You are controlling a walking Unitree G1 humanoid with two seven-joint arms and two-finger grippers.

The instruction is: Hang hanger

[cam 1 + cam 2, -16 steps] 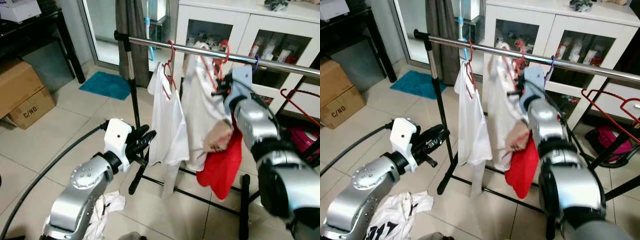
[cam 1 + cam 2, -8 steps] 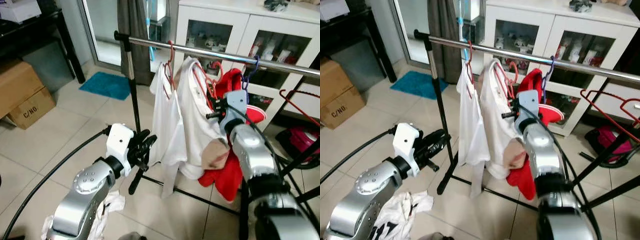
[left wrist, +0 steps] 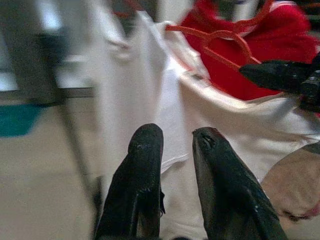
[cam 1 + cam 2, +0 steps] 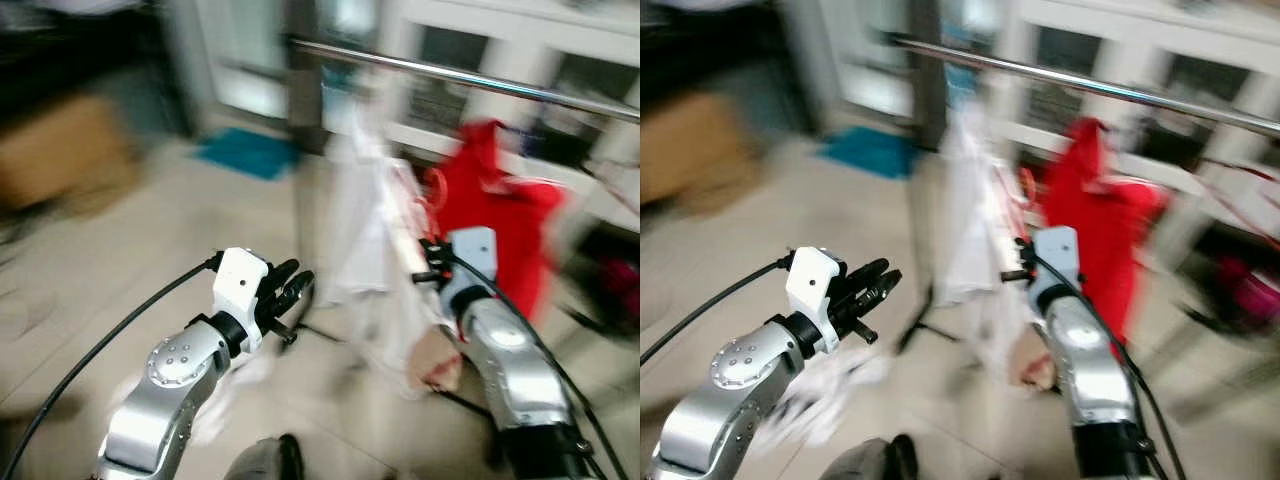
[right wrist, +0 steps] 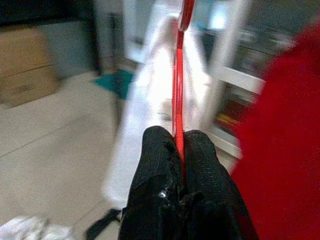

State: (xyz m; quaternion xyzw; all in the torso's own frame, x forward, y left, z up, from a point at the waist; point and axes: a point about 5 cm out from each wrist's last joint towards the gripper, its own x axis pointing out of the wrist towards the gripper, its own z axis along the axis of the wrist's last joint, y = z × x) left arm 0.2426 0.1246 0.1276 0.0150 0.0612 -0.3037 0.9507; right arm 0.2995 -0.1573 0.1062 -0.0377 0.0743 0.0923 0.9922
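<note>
The head views are blurred by motion. A silver rail (image 4: 480, 80) crosses the upper right. My right gripper (image 4: 430, 262) is below the rail, shut on the wire of a red hanger (image 5: 180, 75) that carries a white shirt (image 4: 370, 230). The hanger (image 3: 220, 42) also shows in the left wrist view, in front of a red garment (image 4: 500, 220) that hangs just right of the shirt. My left gripper (image 4: 295, 285) is held out lower left of the shirt. Its fingers (image 3: 145, 165) stand slightly apart with nothing between them.
A cardboard box (image 4: 60, 150) sits at the far left and a teal mat (image 4: 245, 155) lies on the tiled floor behind the rack. White cloth (image 4: 820, 400) lies on the floor under my left arm. A black cable (image 4: 100, 340) runs to the left wrist.
The whole picture has shifted and blurred, so the camera is moving. My right gripper has come down and away from the rail with the hanger and white shirt.
</note>
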